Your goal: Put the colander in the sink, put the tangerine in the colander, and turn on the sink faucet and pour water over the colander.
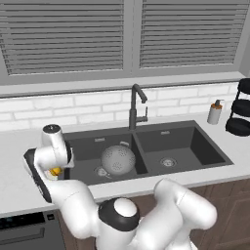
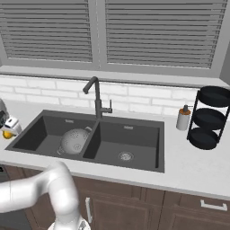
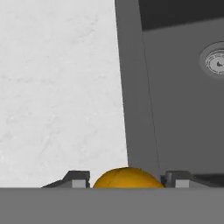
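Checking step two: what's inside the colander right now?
Nothing orange visible in the colander; its interior is mostly hidden from these angles. The tangerine sits between the claw fingertips, beside the sink rim.

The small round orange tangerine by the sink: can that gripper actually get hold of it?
Probably yes. In the hand view the small round orange tangerine already sits between the gripper's two dark fingertips, on the white counter beside the dark grey sink, nothing blocking.

White soap dispenser (image 2: 183,118), upright on the pale counter (image 2: 193,164). Black three-tier round rack (image 2: 208,117) just beside it. White brick backsplash (image 2: 134,101). Grey slatted blinds (image 2: 157,31). Brown wood cabinets (image 2: 148,209) below.
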{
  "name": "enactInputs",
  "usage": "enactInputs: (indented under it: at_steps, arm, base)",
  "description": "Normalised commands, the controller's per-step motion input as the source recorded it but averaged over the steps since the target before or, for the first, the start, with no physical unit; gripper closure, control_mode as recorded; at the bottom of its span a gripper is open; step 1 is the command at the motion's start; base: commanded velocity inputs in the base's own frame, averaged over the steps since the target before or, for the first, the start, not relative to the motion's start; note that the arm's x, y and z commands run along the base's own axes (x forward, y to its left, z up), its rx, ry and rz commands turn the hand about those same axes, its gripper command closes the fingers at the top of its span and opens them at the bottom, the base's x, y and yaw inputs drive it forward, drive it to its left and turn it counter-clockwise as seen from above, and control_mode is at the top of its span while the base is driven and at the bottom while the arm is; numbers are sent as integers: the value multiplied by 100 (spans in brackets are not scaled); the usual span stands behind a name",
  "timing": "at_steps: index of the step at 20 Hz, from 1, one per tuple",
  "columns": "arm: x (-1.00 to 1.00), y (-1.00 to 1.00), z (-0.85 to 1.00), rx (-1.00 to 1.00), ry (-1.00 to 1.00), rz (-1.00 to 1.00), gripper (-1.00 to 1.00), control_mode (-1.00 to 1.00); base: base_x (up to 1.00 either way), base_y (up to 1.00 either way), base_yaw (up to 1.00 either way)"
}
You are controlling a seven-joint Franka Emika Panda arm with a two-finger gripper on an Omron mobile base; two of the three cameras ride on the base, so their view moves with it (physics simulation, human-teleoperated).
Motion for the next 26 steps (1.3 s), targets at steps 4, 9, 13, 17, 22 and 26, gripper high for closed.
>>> enactInputs:
  at_steps: [4, 9, 13, 17, 22, 26]
  arm:
    - [0, -96, 26, -11, 0, -55, 100, -100]
    - [0, -100, 25, -7, 0, -51, 100, -100]
    - [6, -100, 44, 0, 4, -48, 100, -100]
    - [15, -100, 28, 0, 11, -45, 100, -100]
    - [13, -100, 1, -1, 7, -41, 100, -100]
    - [10, -87, -23, 0, -1, -26, 100, -100]
  base:
    - [0, 0, 0]
    - [0, 0, 0]
    - [0, 0, 0]
    - [0, 0, 0]
    - [0, 0, 0]
    - [0, 0, 0]
